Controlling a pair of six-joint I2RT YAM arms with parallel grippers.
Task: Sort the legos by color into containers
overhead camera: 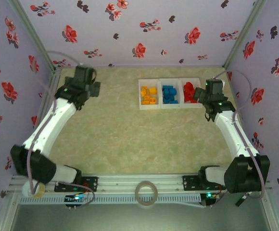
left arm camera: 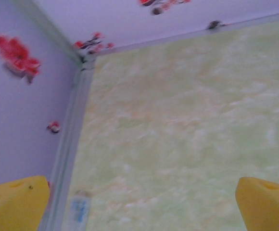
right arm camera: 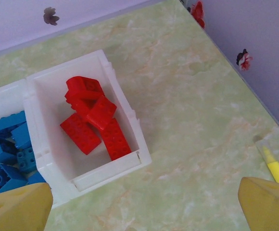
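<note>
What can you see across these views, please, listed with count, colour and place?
tray: one, white, three compartments in a row, far right part of the table
orange-yellow legos: small pile, left compartment
blue legos: small pile, middle compartment
red legos: small overlapping pile, exact count unclear, right compartment
pen-like stick: one, yellow, on the table by the right wall
tape ring: one, pale, by the near rail
walls: three, lilac with red flowers, around the table
left gripper: one, yellow-tipped, open, over bare table near the far left corner
right gripper: one, yellow-tipped, open, above the tray's red end
</note>
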